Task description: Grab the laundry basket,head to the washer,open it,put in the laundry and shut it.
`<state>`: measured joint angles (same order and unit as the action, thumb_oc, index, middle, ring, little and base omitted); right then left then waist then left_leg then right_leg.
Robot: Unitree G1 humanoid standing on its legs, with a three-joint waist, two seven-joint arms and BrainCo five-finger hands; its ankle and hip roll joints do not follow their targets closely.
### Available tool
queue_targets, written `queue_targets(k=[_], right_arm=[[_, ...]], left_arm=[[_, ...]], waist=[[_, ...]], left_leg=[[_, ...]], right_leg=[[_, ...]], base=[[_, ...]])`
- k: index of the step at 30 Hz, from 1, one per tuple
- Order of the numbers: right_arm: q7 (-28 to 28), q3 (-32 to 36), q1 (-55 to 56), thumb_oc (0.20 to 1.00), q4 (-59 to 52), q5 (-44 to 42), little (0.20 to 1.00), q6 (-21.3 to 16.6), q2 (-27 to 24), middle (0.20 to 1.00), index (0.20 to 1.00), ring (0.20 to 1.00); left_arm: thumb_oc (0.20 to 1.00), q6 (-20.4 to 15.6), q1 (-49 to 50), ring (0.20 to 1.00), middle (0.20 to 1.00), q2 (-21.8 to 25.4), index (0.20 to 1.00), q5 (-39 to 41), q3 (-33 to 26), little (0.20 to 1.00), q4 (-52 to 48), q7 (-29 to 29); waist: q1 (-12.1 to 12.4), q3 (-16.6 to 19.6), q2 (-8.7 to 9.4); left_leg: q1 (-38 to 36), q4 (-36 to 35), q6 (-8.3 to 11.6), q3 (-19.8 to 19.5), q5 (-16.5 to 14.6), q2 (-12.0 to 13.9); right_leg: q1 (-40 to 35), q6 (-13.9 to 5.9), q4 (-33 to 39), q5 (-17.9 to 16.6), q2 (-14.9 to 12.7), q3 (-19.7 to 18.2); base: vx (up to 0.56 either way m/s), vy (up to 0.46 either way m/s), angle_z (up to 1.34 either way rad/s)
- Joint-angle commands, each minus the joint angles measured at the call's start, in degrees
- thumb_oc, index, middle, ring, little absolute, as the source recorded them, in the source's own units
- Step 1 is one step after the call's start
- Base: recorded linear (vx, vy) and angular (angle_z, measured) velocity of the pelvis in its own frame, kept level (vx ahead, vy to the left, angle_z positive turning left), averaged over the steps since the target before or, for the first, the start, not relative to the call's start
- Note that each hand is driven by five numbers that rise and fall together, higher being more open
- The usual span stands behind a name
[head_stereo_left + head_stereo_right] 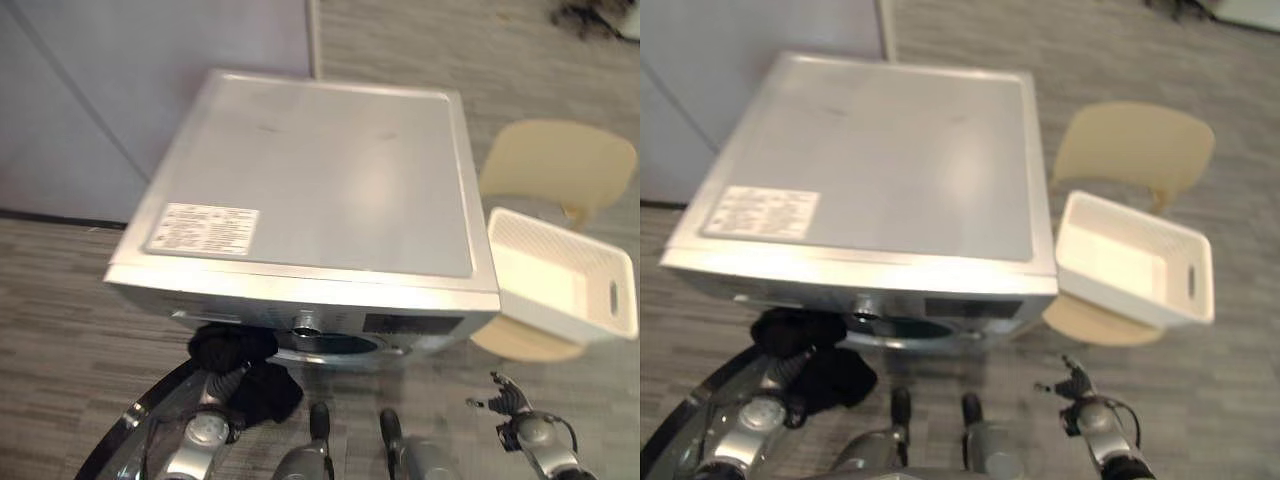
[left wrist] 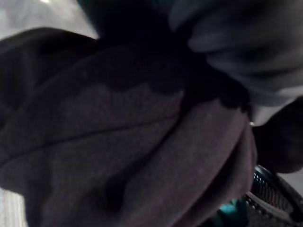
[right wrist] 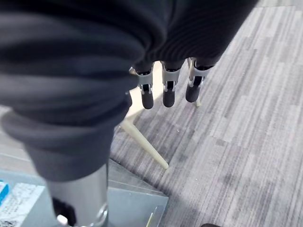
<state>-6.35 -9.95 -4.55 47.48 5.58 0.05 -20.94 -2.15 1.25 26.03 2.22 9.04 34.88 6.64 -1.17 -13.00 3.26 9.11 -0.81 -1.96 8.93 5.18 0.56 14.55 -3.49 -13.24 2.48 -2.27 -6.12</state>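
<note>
The silver washer point(image 1: 320, 170) stands below me, seen from above. Its round glass door point(image 1: 128, 420) is swung open at the lower left, and the dark drum opening point(image 1: 335, 345) shows under the front edge. My left hand point(image 1: 222, 382) is just in front of that opening, curled into a bundle of black laundry point(image 1: 250, 370); the dark cloth point(image 2: 132, 132) covers the left wrist view. The white laundry basket point(image 1: 560, 275) rests on a beige chair point(image 1: 560, 160) right of the washer and looks empty. My right hand point(image 1: 508, 398) hangs low at the right, its fingers point(image 3: 163, 92) straight, holding nothing.
A pale wall point(image 1: 100, 90) runs behind and left of the washer. Grey striped carpet point(image 1: 60, 330) covers the floor all round. The chair's pale legs point(image 3: 142, 139) stand near my right hand. A dark heap point(image 1: 585, 15) lies on the floor far back right.
</note>
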Motion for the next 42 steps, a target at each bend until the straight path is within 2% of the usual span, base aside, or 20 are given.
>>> queue_targets(k=[1, 4, 5, 6, 9, 16, 17, 20, 21, 22, 29, 31, 38, 41, 42], right_arm=[[-2.34, -0.46, -2.22, 1.0, -2.89, -2.3, 1.0, -1.19, -1.44, 1.0, 1.0, 1.0], [-3.77, -0.77, -3.77, 1.0, -5.28, -3.68, 1.0, -1.38, -2.21, 1.0, 1.0, 1.0], [-3.77, -0.76, -3.77, 1.0, -5.28, -3.68, 1.0, -1.38, -2.21, 1.0, 1.0, 1.0], [-4.93, -0.52, -4.43, 1.0, -6.66, -4.52, 1.0, -1.57, -2.69, 1.0, 1.0, 1.0], [-6.39, -0.22, -5.36, 1.0, -9.36, -5.26, 1.0, -1.87, -3.92, 1.0, 1.0, 1.0], [-9.77, 1.71, -7.79, 1.0, -15.68, -7.07, 1.0, -3.26, -4.88, 1.0, 1.0, 1.0], [-9.77, 1.74, -7.8, 1.0, -15.69, -7.07, 1.0, -3.24, -4.9, 1.0, 1.0, 1.0], [-11.92, 1.94, -9.39, 1.0, -17.29, -7.47, 1.0, -4.05, -4.89, 1.0, 1.0, 1.0], [-11.93, 1.96, -9.43, 1.0, -17.27, -7.46, 1.0, -4.06, -4.89, 1.0, 1.0, 1.0], [-12.42, 1.78, -9.45, 1.0, -17.2, -6.99, 1.0, -4.17, -4.88, 1.0, 1.0, 1.0], [-12.68, 1.03, -8.72, 1.0, -15.69, -6.37, 1.0, -4.0, -4.59, 1.0, 1.0, 1.0], [-12.63, 0.34, -8.71, 1.0, -14.9, -6.19, 1.0, -4.18, -4.11, 1.0, 1.0, 1.0], [-12.44, -1.56, -10.52, 1.0, -13.15, -5.72, 1.0, -3.83, -3.51, 1.0, 1.0, 1.0], [-12.27, -2.45, -11.55, 1.0, -13.49, -6.07, 1.0, -4.07, -3.87, 1.0, 1.0, 1.0], [-12.29, -3.15, -12.55, 1.0, -13.55, -6.31, 1.0, -4.38, -4.34, 1.0, 1.0, 1.0]], left_arm=[[0.2, -4.06, -2.64, 0.2, 0.2, 1.37, 0.2, 2.45, -0.91, 0.2, -3.81, 2.26], [0.2, -4.64, -4.59, 0.2, 0.2, 1.34, 0.2, 3.7, -0.32, 0.2, -4.73, 3.68], [0.2, -4.65, -4.6, 0.2, 0.2, 1.34, 0.2, 3.7, -0.31, 0.2, -4.72, 3.68], [0.2, -4.99, -5.48, 0.2, 0.2, 0.74, 0.2, 4.69, 0.16, 0.2, -6.05, 4.75], [0.2, -5.56, -6.53, 0.2, 0.2, 0.05, 0.2, 5.82, 0.25, 0.2, -8.27, 6.44], [0.2, -5.96, -11.21, 0.2, 0.2, -1.99, 0.2, 6.68, 0.87, 0.2, -11.88, 9.98], [0.2, -5.95, -11.27, 0.2, 0.2, -2.0, 0.2, 6.68, 0.89, 0.2, -11.86, 10.0], [0.2, -6.07, -15.86, 0.2, 0.2, -2.29, 0.2, 5.76, 3.02, 0.2, -14.26, 12.05], [0.2, -6.07, -15.91, 0.2, 0.2, -2.29, 0.2, 5.75, 3.03, 0.2, -14.24, 12.07], [0.2, -5.71, -17.58, 0.2, 0.2, -2.01, 0.2, 4.26, 4.48, 0.2, -14.68, 12.71], [0.2, -5.17, -21.04, 0.2, 0.2, -1.94, 0.2, 2.15, 8.32, 0.2, -15.67, 13.08], [0.2, -4.78, -22.56, 0.2, 0.2, -2.11, 0.2, 1.19, 10.55, 0.2, -15.15, 12.89], [0.2, -3.65, -26.34, 0.2, 0.2, -3.14, 0.2, 1.11, 13.77, 0.2, -11.59, 12.73], [0.2, -3.13, -32.19, 0.2, 0.2, -2.74, 0.2, -0.19, 16.37, 0.2, -8.7, 13.54], [0.2, -2.94, -36.86, 0.2, 0.2, -1.9, 0.2, -1.39, 17.76, 0.2, -7.39, 14.77]], waist=[[0.41, -1.42, 0.99], [0.5, -3.81, 1.18], [0.51, -3.71, 1.15], [0.32, -5.32, 0.92], [-0.16, -6.01, 0.23], [-0.89, -5.22, -1.11], [-0.9, -4.99, -1.17], [-0.75, -4.24, -1.58], [-0.78, -4.02, -1.65], [-0.9, -3.46, -1.87], [-1.25, -2.64, -1.96], [-1.0, -2.52, -1.39], [-0.76, -1.77, 0.08], [-1.28, -1.34, 0.51], [-1.89, -0.81, 0.58]], left_leg=[[6.07, 11.56, 1.24, -1.03, -9.05, 2.15], [12.27, 20.63, 0.01, 0.82, -11.96, 3.38], [12.48, 20.82, 0.01, 0.81, -12.05, 3.43], [16.4, 28.32, -0.53, 0.53, -15.91, 3.99], [24.61, 37.77, -1.69, -0.26, -18.4, 5.23], [42.16, 52.8, -2.78, -2.02, -22.83, 6.16], [42.63, 53.13, -2.79, -2.09, -22.97, 6.18], [54.21, 63.08, -4.22, -4.85, -26.24, 6.79], [54.66, 63.35, -4.22, -4.95, -26.34, 6.78], [57.96, 66.58, -4.55, -6.13, -27.21, 6.37], [63.03, 71.7, -4.35, -7.34, -28.57, 4.77], [64.15, 73.63, -3.94, -7.98, -28.97, 3.99], [65.85, 76.84, -3.68, -9.43, -29.77, 2.56], [67.73, 77.98, -3.47, -9.9, -29.85, 2.23], [68.57, 77.63, -3.33, -9.89, -29.62, 2.09]], right_leg=[[0.47, -1.81, -1.83, 1.54, -0.44, 5.21], [6.73, -0.68, -7.54, 2.64, -2.08, 8.42], [6.9, -0.67, -7.63, 2.68, -2.04, 8.41], [10.44, 0.01, -12.13, 5.51, -1.98, 8.52], [18.05, 1.12, -19.15, 7.77, -1.8, 8.58], [36.41, 3.38, -35.37, 13.27, -1.86, 7.72], [36.85, 3.38, -35.67, 13.42, -1.86, 7.75], [47.35, 4.35, -44.76, 17.08, -2.77, 7.96], [47.74, 4.35, -45.0, 17.2, -2.78, 8.02], [50.66, 4.74, -48.57, 18.64, -3.56, 7.93], [55.61, 6.22, -56.66, 22.32, -5.78, 7.94], [56.31, 6.95, -59.55, 24.05, -6.66, 8.24], [56.82, 7.37, -62.58, 25.62, -7.94, 9.28], [57.71, 7.41, -63.42, 25.81, -8.38, 9.74], [58.38, 7.55, -63.13, 25.74, -8.36, 9.74]], base=[[-0.22, -0.029, -0.91], [-0.12, -0.022, -0.47], [-0.07, -0.024, -0.23], [-0.06, -0.049, -0.25], [-0.09, -0.066, -0.24], [-0.06, -0.053, -0.02], [-0.03, -0.033, -0.07], [-0.04, -0.058, 0.03], [-0.02, -0.03, 0.07], [0.01, -0.005, 0.09], [0.02, -0.02, 0.31], [0.03, -0.041, 0.28], [0.02, -0.008, 0.2], [0.0, 0.004, 0.12], [-0.02, 0.013, 0.08]])
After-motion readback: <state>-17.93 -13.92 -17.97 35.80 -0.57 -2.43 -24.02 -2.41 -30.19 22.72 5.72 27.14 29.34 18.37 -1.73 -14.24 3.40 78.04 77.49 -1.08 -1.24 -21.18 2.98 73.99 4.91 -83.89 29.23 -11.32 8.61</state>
